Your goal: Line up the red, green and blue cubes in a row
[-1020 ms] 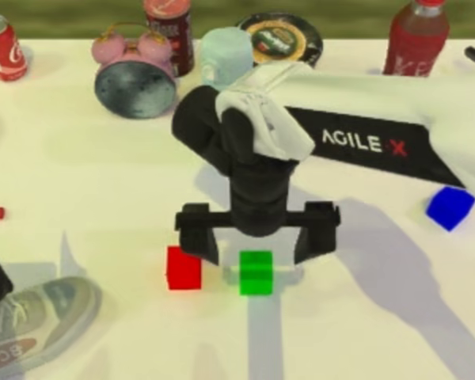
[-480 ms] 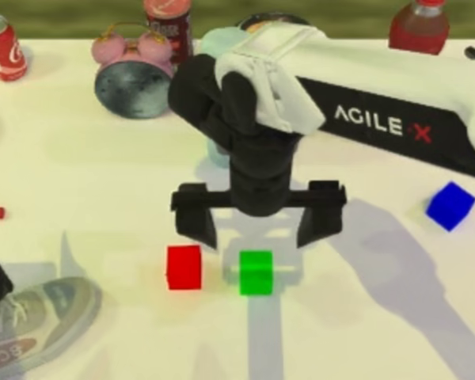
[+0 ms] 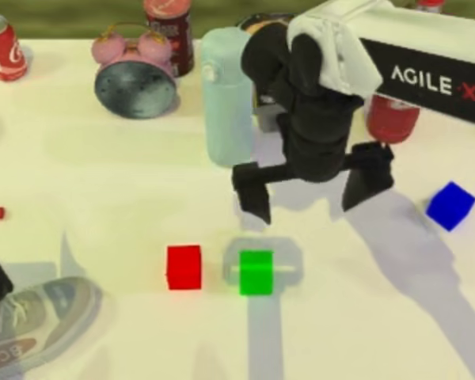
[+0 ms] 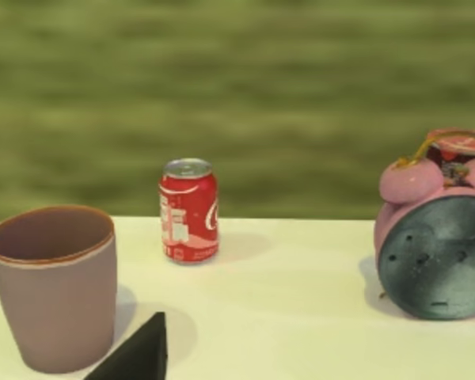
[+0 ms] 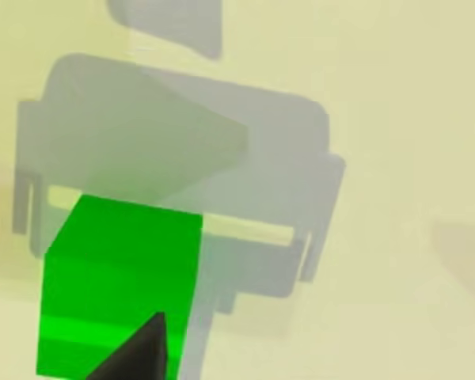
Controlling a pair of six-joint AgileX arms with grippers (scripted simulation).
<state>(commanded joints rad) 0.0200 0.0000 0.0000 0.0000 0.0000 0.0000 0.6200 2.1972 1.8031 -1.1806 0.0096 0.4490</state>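
The right claw (image 3: pixel 311 188) has risen away from the green cube (image 3: pixel 256 272) and swung toward the blue cube (image 3: pixel 450 205) since a second ago, when it hung low with its fingers on both sides of the green one. Its fingers are spread wide and hold nothing. The green cube now sits on the table (image 3: pixel 103 182) below the claw and a little to its left, close beside the red cube (image 3: pixel 184 267) but not touching it, so these two already make the start of a row. I judge that the placing of green is finished and that the blue cube, which lies well apart to the right of the claw and is turned at an angle, is the next one to fetch. All three cubes are plain, solid in colour, with flat faces and sharp edges; they look hard and smooth, so I think they are easy to pinch. Behind the claw stands a pale bottle (image 3: pixel 227 95) with a smooth rounded body, and farther left a pink alarm clock (image 3: pixel 134 75) stands upright. The left arm stays parked at the left edge; whether its claw is open or closed I cannot tell.
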